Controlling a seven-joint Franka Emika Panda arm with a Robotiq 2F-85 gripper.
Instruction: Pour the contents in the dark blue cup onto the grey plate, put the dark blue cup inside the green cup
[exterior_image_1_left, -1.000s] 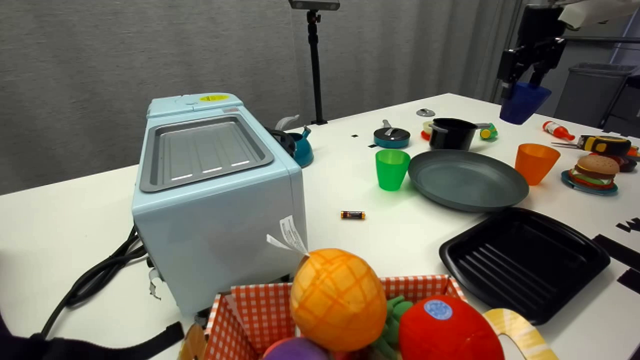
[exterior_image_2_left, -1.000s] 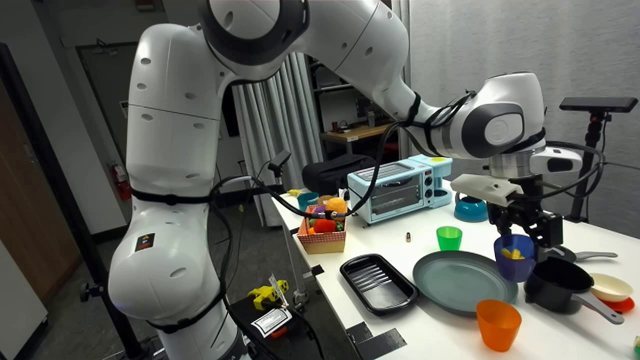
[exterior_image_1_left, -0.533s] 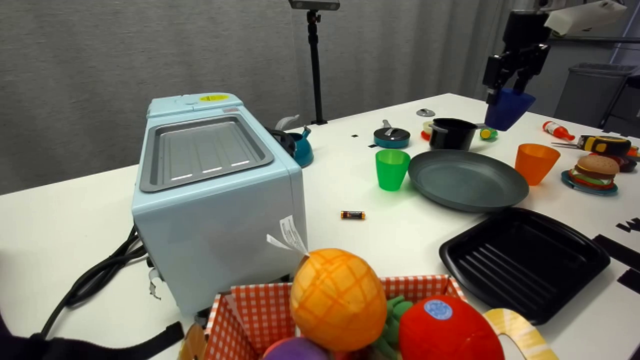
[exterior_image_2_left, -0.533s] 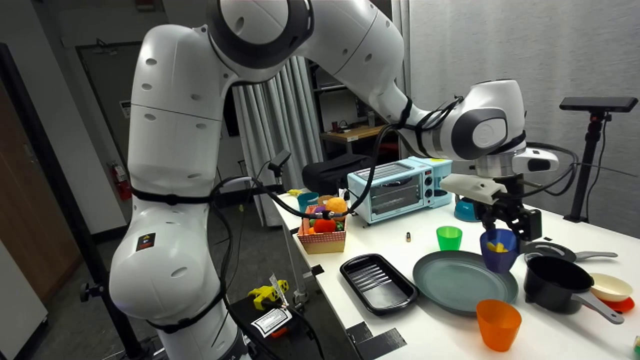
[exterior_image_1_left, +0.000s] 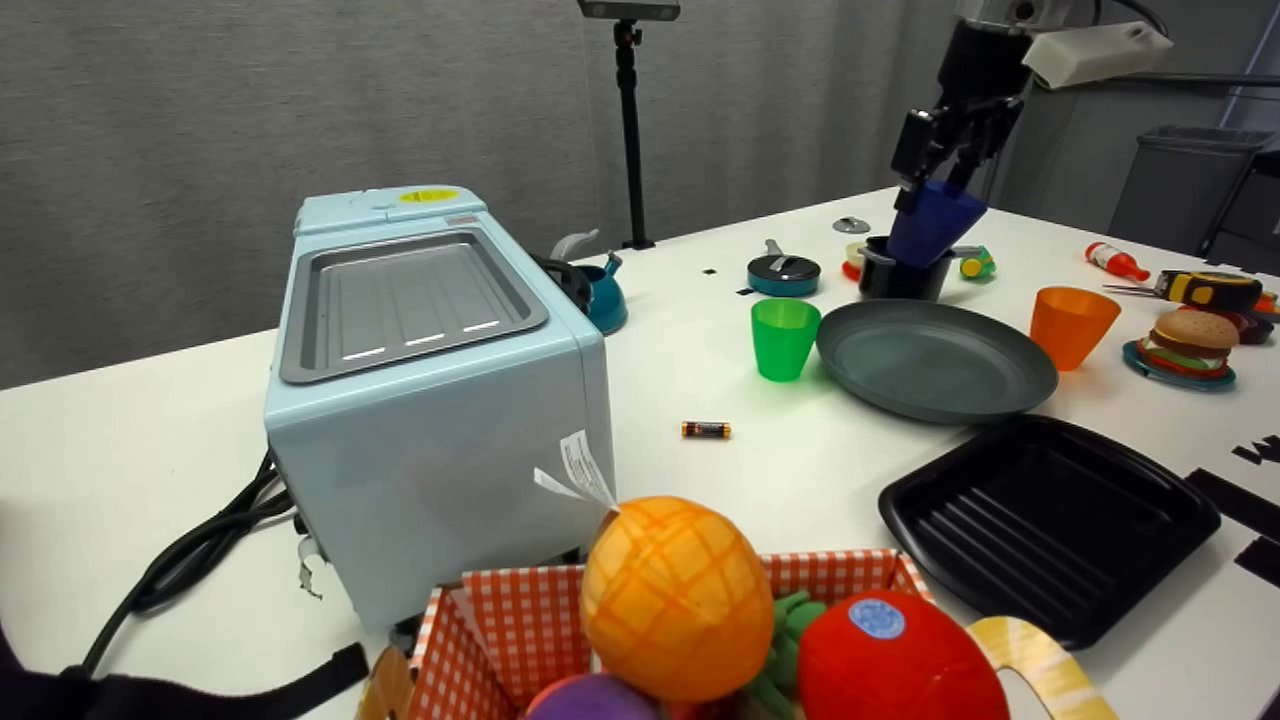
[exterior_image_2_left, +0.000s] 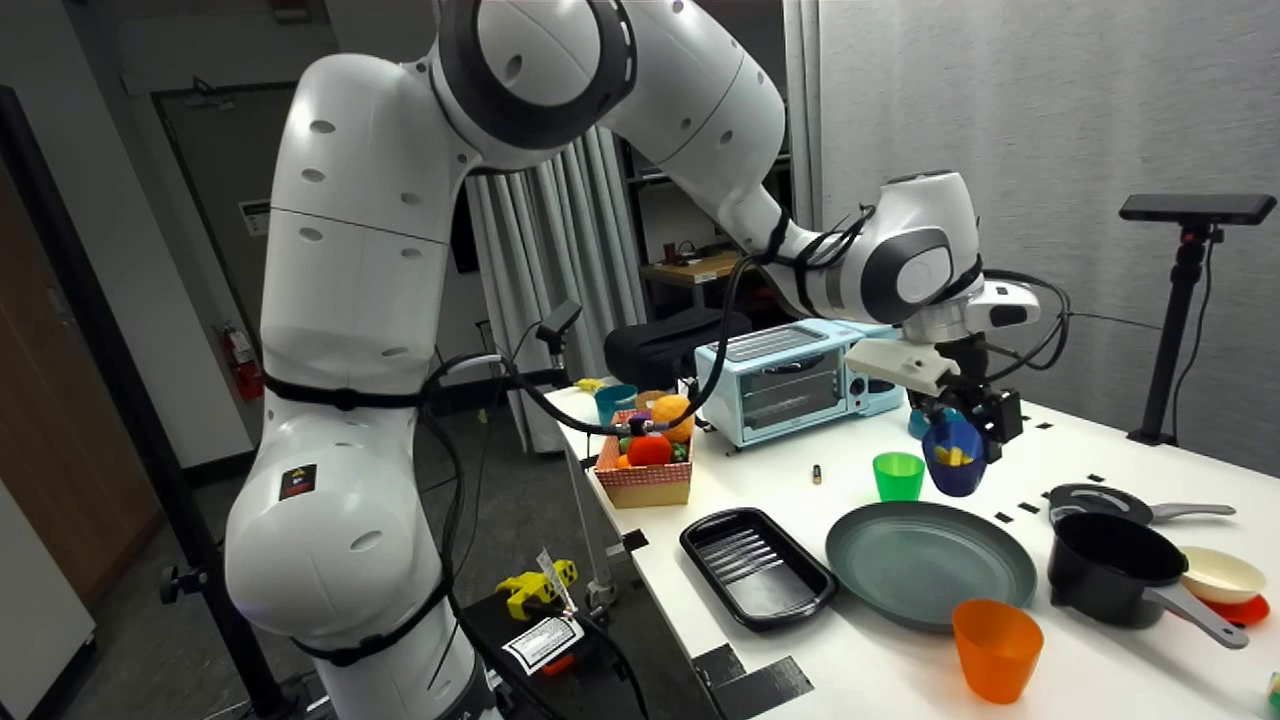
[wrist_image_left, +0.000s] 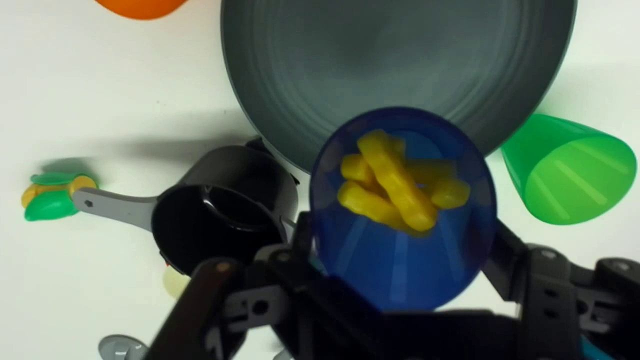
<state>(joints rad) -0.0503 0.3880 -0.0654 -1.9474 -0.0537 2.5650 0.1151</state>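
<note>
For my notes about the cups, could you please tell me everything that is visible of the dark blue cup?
The dark blue cup is plain, with a round rim and walls narrowing to its base; it looks like slightly see-through plastic. The gripper grips it by opposite sides, holding it tilted in the air above the white table. Yellow sticks lie inside; nothing else visibly touches it.
</note>
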